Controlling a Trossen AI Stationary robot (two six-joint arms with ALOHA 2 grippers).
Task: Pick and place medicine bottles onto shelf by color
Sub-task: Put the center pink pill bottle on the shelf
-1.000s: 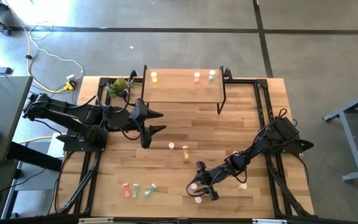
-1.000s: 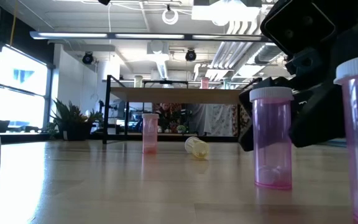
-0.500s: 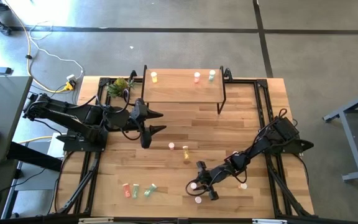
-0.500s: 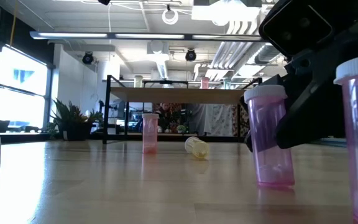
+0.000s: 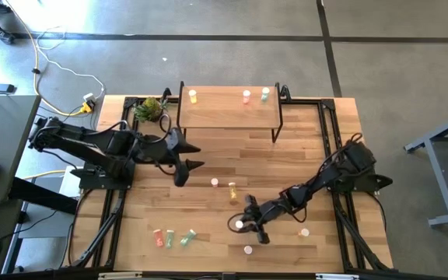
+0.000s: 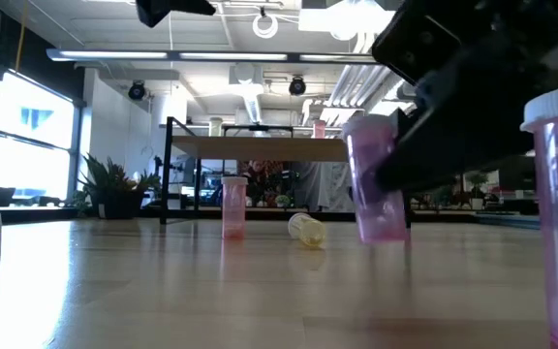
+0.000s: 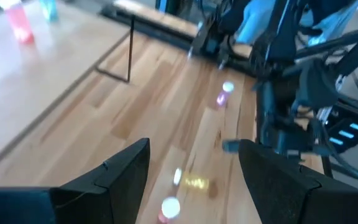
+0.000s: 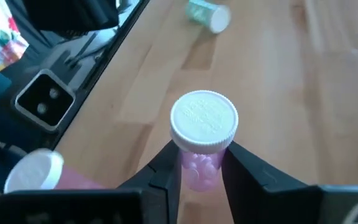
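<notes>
- Left claw (image 5: 190, 155) hangs spread open over the bench's (image 5: 302, 148) left-centre, holding nothing.
- Pink and yellow bottles (image 5: 232, 187) sit mid-bench; three more stand on the far shelf (image 5: 224, 113).
- Right claw (image 5: 243, 224) clamps a pink bottle (image 8: 199, 149) below its white cap, lifted clear of the near-right boards.

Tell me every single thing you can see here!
Table: one, wood, under everything.
Shelf: one, light wood, back of table.
Shelf bottles: three, yellow, pink, green, on shelf.
Middle bottles: two, pink and yellow, table centre.
Front-left bottles: three, mixed colours, front left.
Front-right bottles: two, pinkish, front right.
Held bottle: one, pink, in right gripper.
Plant: one, green, back left.
Left gripper: open, left of centre.
Right gripper: shut on held bottle, front.
</notes>
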